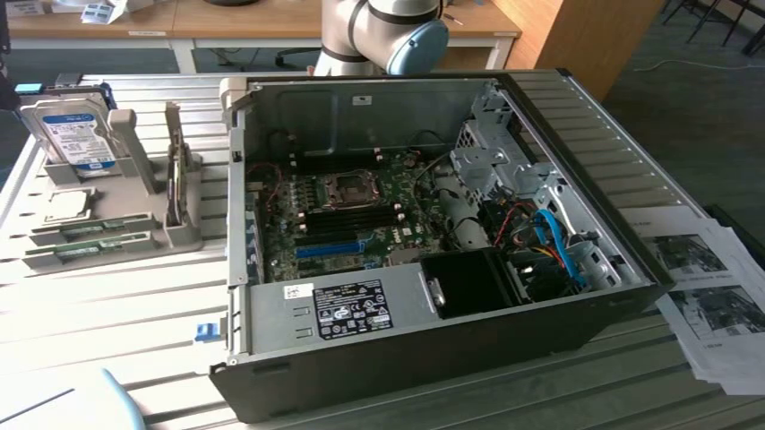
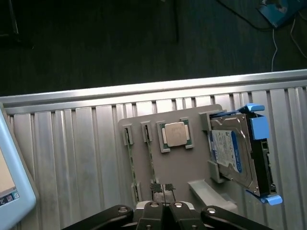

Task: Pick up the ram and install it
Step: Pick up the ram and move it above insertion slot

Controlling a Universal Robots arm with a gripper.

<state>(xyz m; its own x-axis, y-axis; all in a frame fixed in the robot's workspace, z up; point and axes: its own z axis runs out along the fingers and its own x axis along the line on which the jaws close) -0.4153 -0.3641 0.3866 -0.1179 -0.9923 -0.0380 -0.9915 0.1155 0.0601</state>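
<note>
Two ram sticks point(image 1: 90, 231) point(image 1: 93, 253) stand on edge in slots of a grey holder point(image 1: 132, 219) at the exterior view's left. In the wrist view they appear as thin green strips point(image 2: 130, 163) point(image 2: 150, 160) on the holder point(image 2: 182, 165). My gripper point(image 2: 163, 189) hovers above the holder near one end of the stick that lies closer to the processor. Its fingers are shut and hold nothing. The open computer case point(image 1: 574, 134) lies in the middle of the table, with the motherboard's dark memory slots point(image 1: 347, 219) exposed.
The holder also carries a silver hard drive point(image 1: 74, 134) point(image 2: 235, 151) and a processor chip point(image 1: 68, 204) point(image 2: 175, 134). A blue expansion slot point(image 1: 329, 248) sits on the motherboard. Printed papers point(image 1: 705, 296) lie at the exterior view's right. A pale blue object point(image 2: 12, 182) lies beside the holder.
</note>
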